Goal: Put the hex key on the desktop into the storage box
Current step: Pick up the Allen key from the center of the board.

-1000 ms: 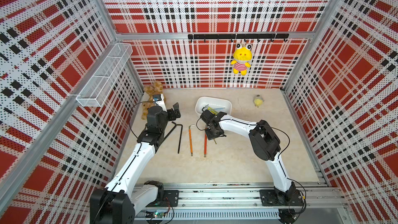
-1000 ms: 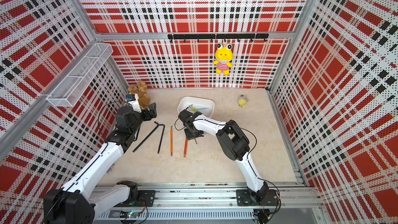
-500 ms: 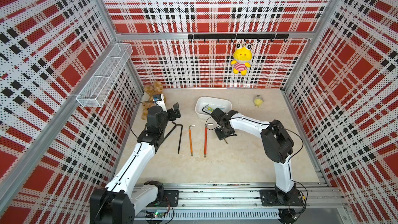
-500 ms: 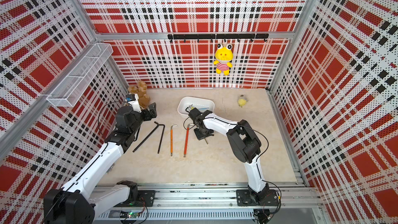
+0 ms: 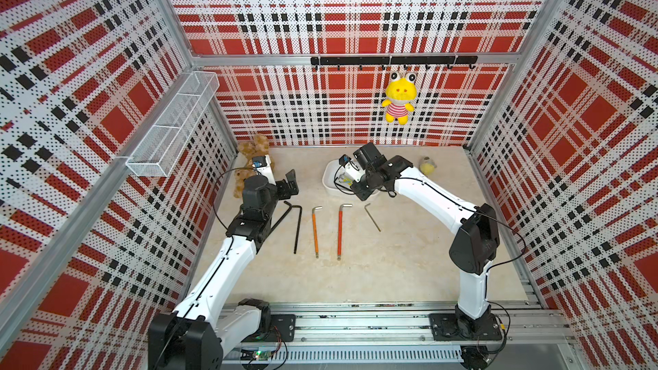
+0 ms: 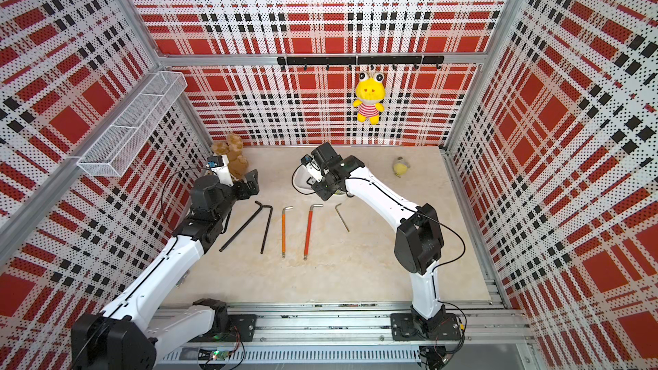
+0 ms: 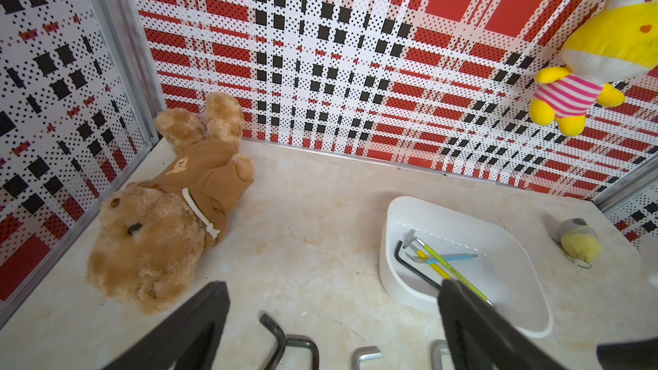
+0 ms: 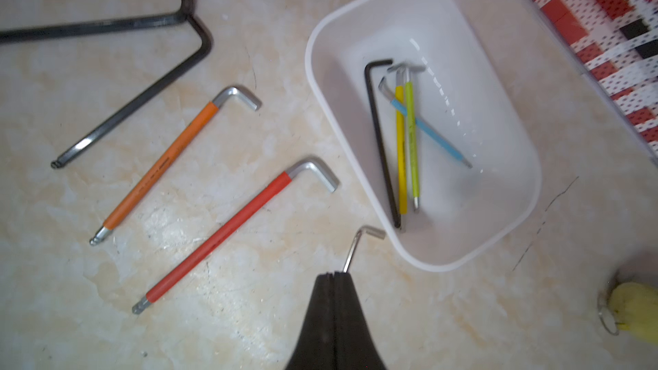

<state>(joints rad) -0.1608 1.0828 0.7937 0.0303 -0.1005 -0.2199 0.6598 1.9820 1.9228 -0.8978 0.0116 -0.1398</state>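
The right fingers (image 8: pixel 327 300) are pressed flat together with nothing between them, as far as both top views show: they hang above the near edge of the storage box (image 8: pixel 491 172), and the thin silver hex key (image 8: pixel 374 232) that seems to sprout from their tips in the right wrist view lies loose on the tabletop (image 8: pixel 89 297) beneath. Its short arm sits just beside the box wall, and that is the first hazard: fingers opening and coming down there could knock the light box aside, or trap the wall together with the key. The key is also very slim and flat on a hard, smooth surface, so a slightly high pinch would likely skid it away or let it swivel in the grip. Inside the box four keys already lie crossed: black, yellow, green and blue. Further out lie the red hex key (image 8: pixel 215 239), the orange hex key (image 8: pixel 158 168) and two black hex keys (image 8: pixel 135 103), all untouched. The red and orange ones look about as long as the box, so a crooked drop may leave one propped on the rim. The left fingers (image 7: pixel 199 325) are spread wide and empty, above the bends of the black keys; if both arms head for the box together, they could meet over it.
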